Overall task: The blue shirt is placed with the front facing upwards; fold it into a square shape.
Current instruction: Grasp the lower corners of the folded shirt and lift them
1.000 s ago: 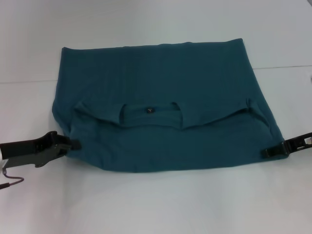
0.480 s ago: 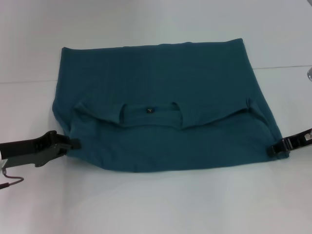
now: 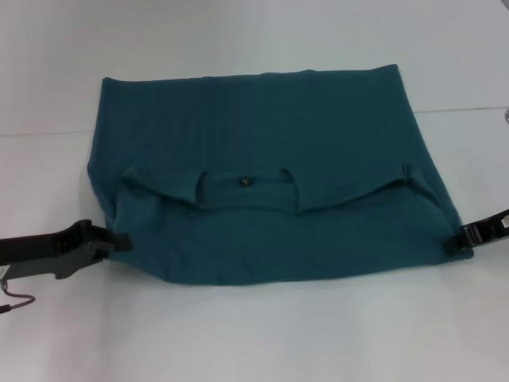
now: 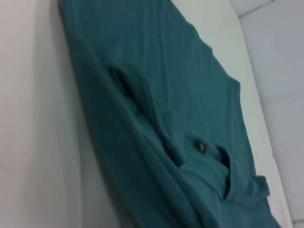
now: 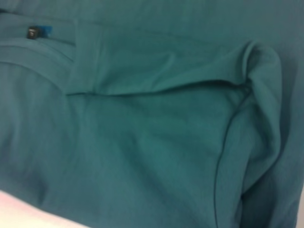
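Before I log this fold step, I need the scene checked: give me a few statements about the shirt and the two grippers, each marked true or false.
1. The blue shirt lies folded on the white table. True.
2. The left gripper is at the shirt's near left edge. True.
3. The right gripper hangs high above the shirt's middle. False: it is low, at the shirt's near right edge.
4. A white printed word shows on the shirt's upper face. False: only plain teal cloth, the collar and a small dark tag show.
5. The collar lies at the shirt's far edge. False: it sits about midway, toward the near side.
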Available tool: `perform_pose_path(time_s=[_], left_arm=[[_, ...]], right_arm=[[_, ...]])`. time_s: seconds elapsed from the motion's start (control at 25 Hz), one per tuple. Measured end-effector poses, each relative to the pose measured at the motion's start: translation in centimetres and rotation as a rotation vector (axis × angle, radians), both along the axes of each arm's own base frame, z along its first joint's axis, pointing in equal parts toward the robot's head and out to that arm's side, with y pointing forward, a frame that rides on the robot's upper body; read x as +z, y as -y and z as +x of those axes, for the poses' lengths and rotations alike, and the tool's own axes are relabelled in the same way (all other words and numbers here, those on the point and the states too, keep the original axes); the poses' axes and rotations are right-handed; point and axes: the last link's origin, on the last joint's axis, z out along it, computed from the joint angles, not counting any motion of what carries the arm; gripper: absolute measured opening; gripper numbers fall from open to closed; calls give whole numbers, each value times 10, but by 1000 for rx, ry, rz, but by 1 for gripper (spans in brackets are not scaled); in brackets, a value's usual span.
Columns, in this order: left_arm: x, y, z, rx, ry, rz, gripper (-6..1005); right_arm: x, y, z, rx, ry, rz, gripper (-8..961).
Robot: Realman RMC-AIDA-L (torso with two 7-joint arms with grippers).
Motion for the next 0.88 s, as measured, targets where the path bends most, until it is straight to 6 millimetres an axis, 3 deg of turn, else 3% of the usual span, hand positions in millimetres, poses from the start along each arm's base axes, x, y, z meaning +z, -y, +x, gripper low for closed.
perform_pose_path(time_s=[0.4,0.64,0.88], left_arm=[[23,38,-4,-105,-3,-201,40],[29,73,-13,-119,-3,-328,39],[26,106,-29,-78,-29,-444,39]], right_arm=[[28,27,-25,5,-37,-161,87],[25,49,-29,-19,-71,-310,87],[16,78,-20,-90,-35,-455,87]])
